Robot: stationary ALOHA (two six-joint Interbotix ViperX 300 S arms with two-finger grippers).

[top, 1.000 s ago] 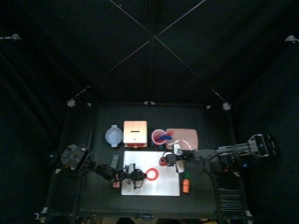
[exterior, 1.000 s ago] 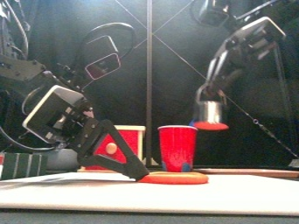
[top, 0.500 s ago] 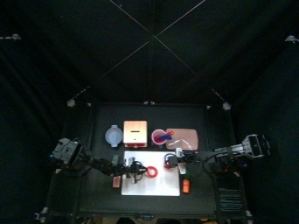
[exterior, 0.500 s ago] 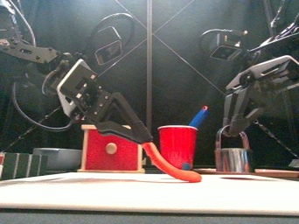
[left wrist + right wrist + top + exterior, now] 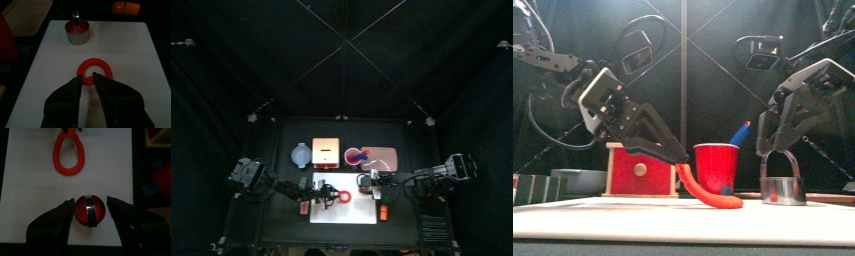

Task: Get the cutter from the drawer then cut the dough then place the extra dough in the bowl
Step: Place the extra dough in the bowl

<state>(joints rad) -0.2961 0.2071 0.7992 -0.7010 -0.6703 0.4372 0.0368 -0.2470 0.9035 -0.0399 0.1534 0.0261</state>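
Left fingers [image 5: 87, 77] are pinched shut on the near rim of the red dough ring [image 5: 109, 67]. In the front view that side is lifted and the strip sags from the fingers down to the white cutting board [image 5: 127, 75].

Over on the right, the fingers [image 5: 91, 201] are spread and hover over the metal cutter [image 5: 79, 35], one to each side with a gap showing, so they grip nothing. The cutter stands upright on the board with its wire handle up, well apart from the ring. From above its inside looks red.

Around them, the red cup [image 5: 716, 168] stands behind the hanging dough with one blue knife [image 5: 742, 130] poking out; a second knife I cannot make out. The wooden box [image 5: 640, 170] with its red drawer front sits at the back, and the blue-grey bowl [image 5: 299, 153] is just beside it on the left. The pink tray [image 5: 386, 151] is on the box's other side.

An orange toy [image 5: 125, 7] lies just off the board's right edge, on the black bench [image 5: 409, 140].

Count: one ring, one cutter, one bowl, one box, one cup, one tray, one orange toy.
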